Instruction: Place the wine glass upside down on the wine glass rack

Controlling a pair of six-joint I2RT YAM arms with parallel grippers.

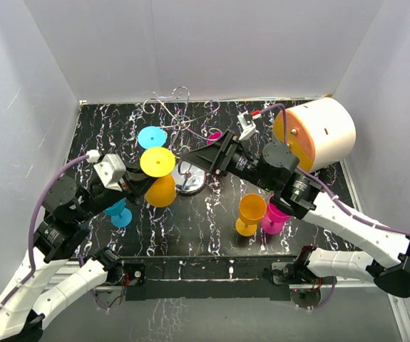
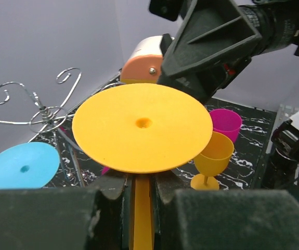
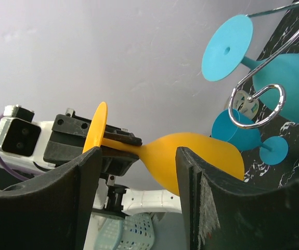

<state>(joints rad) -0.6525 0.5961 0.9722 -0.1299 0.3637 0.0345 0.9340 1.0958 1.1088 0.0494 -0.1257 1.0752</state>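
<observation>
Left jaws pinching the glass (image 1: 160, 187) stem, I'm planning to close the spread right jaws on its foot.

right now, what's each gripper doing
left gripper: closed on the stem of the upside-down yellow wine glass
right gripper: open, fingers just short of that glass

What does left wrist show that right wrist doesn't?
Only left wrist: upright yellow glass, magenta glass, white-and-orange cylinder. Only right wrist: second blue glass, bowl of the held yellow glass beyond the fingers of the open right pincer. Both: that glass's foot, left pincer shut on its stem, rack wire, hung blue glass.
</observation>
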